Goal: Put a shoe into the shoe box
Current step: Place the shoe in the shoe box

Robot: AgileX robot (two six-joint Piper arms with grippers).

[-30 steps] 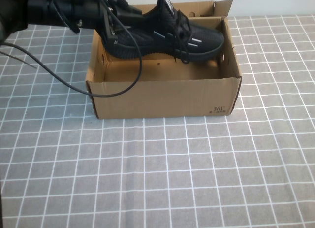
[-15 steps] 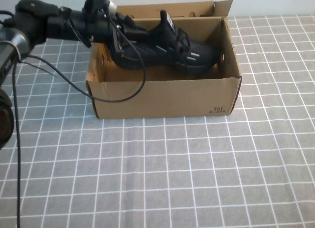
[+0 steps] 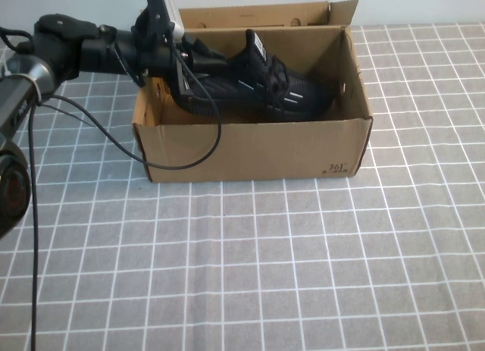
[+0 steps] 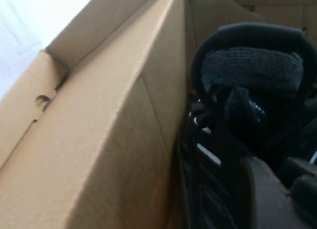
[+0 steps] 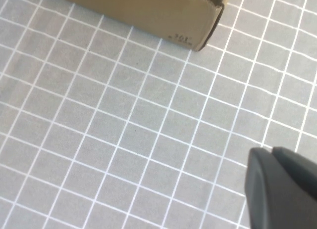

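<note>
The black mesh shoe (image 3: 261,89) with white dash marks lies low inside the open brown cardboard shoe box (image 3: 250,150), toe toward the right wall. My left gripper (image 3: 193,63) reaches in over the box's left wall and is shut on the shoe's heel. In the left wrist view the shoe (image 4: 237,115) fills the space beside the box's wall (image 4: 114,140). My right gripper (image 5: 272,152) is out of the high view; it hangs shut and empty above the table, near the box corner with the "361" print (image 5: 183,39).
The box's flap lid (image 3: 258,16) stands open at the back. A black cable (image 3: 144,158) from my left arm drapes over the box's left front. The grey gridded tablecloth (image 3: 265,267) spreads in front of the box.
My left gripper has lowered the shoe from above the box's rim down into the box. The box has not moved.
</note>
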